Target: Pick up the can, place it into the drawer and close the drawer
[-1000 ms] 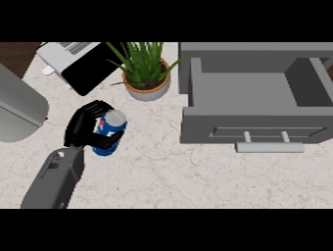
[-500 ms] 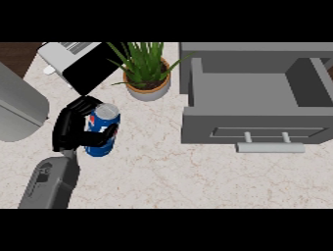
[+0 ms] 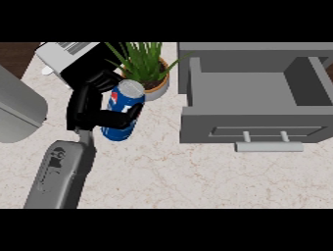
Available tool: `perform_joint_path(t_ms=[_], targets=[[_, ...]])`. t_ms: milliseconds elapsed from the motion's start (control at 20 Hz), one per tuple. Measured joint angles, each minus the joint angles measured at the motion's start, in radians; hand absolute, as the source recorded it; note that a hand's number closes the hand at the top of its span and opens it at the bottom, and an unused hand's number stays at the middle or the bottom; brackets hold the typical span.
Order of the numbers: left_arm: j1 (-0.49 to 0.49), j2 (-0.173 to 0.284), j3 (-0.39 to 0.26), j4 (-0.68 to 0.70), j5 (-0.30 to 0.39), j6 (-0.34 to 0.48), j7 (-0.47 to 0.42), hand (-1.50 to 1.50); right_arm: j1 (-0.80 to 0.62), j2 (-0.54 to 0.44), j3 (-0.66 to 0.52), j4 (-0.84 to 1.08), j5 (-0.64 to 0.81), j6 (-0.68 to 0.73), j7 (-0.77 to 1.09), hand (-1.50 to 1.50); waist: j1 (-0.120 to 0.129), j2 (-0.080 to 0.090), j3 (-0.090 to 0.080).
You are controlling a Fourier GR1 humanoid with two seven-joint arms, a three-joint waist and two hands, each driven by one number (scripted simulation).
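The left hand (image 3: 90, 110) is clamped on the can (image 3: 124, 111), left of centre. Carry it right, keeping it upright and clear of the plant (image 3: 144, 66), into the open drawer (image 3: 252, 90).

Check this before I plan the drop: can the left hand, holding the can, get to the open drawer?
Probably yes. The left hand is curled round the can, the drawer stands open to its right, and only bare counter shows between them. The potted plant sits behind that path.
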State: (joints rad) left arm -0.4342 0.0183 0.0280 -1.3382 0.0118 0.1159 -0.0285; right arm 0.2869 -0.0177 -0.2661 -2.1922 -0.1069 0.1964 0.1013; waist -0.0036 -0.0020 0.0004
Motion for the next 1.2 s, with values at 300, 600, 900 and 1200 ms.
perform_joint_path(t_ms=[300, 600, 900, 1200], targets=[[-0.123, -0.014, -0.121, -0.033, 0.001, 0.12, 0.137, 1.5, 0.027, 0.007, -0.003, 0.012, -0.002, 0.018, -0.036, -1.5, -0.006, 0.001, 0.0], [-0.328, -0.017, -0.16, 0.024, -0.018, 0.2, 0.24, 1.5, 0.011, 0.002, -0.014, 0.01, -0.011, 0.015, -0.021, -1.5, -0.009, 0.002, 0.0], [-0.511, -0.018, -0.217, 0.117, 0.006, 0.306, 0.306, 1.5, 0.002, -0.005, -0.024, -0.011, -0.016, 0.017, 0.006, -1.5, -0.014, 0.002, 0.0], [-0.692, -0.018, -0.222, 0.285, 0.056, 0.361, 0.314, 1.5, 0.005, -0.002, -0.024, -0.01, -0.019, 0.024, 0.005, -1.5, -0.024, 0.005, 0.0]])
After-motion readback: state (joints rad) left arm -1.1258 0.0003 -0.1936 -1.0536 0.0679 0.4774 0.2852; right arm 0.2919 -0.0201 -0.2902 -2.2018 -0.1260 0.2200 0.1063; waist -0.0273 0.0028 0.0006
